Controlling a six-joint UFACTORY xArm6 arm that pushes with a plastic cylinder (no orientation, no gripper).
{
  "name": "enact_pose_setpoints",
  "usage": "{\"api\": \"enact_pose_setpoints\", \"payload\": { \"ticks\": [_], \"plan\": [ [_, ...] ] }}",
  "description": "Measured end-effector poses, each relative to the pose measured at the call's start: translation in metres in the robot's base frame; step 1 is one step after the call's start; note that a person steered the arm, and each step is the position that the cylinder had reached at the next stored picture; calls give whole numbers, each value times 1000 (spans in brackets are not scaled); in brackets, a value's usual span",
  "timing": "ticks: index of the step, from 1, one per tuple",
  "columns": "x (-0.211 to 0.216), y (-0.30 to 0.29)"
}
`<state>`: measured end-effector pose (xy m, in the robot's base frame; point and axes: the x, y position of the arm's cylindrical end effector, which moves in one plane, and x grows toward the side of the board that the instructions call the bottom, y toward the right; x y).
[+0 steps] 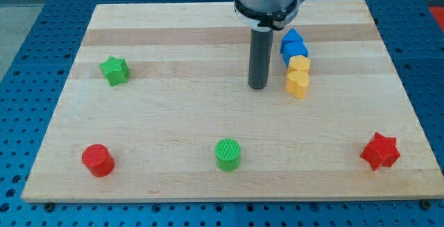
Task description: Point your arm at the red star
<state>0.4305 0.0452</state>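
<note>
Resting my tip [258, 86] on worktop [173, 123] centre-top, just left of the blue/yellow block column [296, 64]. No pincer fitted, rod only. Red star [380, 150] at view's bottom right, well apart from tip.

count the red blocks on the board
2: the red cylinder near the view's bottom left, and the red star near the bottom right. None appear hidden.

Bright, even light; sharp focus throughout

The wooden board [208, 137] is evenly lit from above, without glare; the red star [380, 150], green cylinder [227, 154] and red cylinder [97, 160] cast only faint, short shadows on the board, and its edges and the blue pegboard table [28, 60] around it stay crisp.
</note>
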Motion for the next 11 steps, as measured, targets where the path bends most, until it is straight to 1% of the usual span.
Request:
{"api": "enact_pose_setpoints", "payload": {
  "ticks": [1,2,3,8,11],
  "plan": [
    [1,4],
    [2,25],
    [3,32],
    [9,53],
    [116,38]
  ]
}}
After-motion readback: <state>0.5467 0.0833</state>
